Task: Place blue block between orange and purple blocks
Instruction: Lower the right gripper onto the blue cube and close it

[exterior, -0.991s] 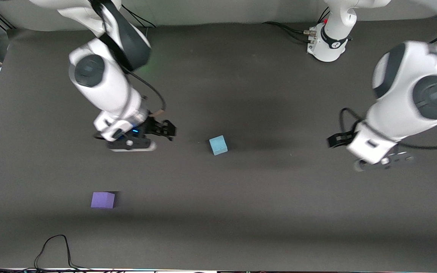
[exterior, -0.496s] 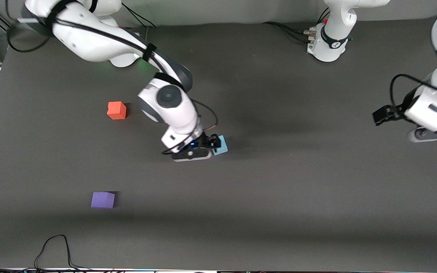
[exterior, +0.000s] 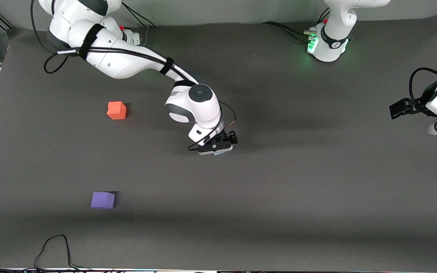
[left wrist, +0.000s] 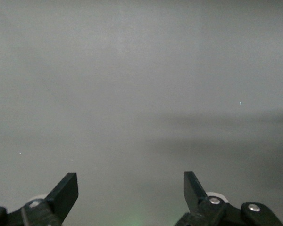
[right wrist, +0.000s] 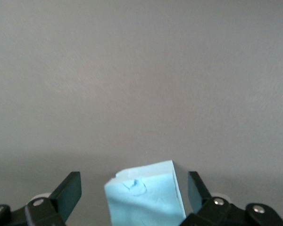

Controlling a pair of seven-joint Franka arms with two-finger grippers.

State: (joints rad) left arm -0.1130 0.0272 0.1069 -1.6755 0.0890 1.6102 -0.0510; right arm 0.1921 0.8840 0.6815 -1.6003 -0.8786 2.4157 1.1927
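- Right gripper (exterior: pixel 218 148) is down at the blue block (right wrist: pixel 144 195), mid-table. Front view shows only a thin sliver of blue under the hand.
- Right wrist view: fingers (right wrist: pixel 68 193) spread wide, one on each side of the blue block, block sitting between them. One finger looks just beside the block's edge, the other has a visible gap. No squeeze on it; block rests on the table (exterior: pixel 317 197).
- Blue block has a small dent mark on its top face.
- Orange block (exterior: pixel 116 110) sits well apart from the blue block, toward the right arm's end of the table and a bit farther from the front camera than the blue block.
- Purple block (exterior: pixel 102 200) is also well apart from the blue block, toward the right arm's end and nearer the front camera than it.
- So the blue block is not between the two others; both lie off to the same end from it.
- Left gripper (left wrist: pixel 130 190) is well apart from the blue block, at the left arm's end of the table. Fingers wide apart, nothing between them, only bare table in its wrist view. Left arm waits.
- Black cable (exterior: pixel 55 250) loops on the table edge, nearer the front camera than the purple block.
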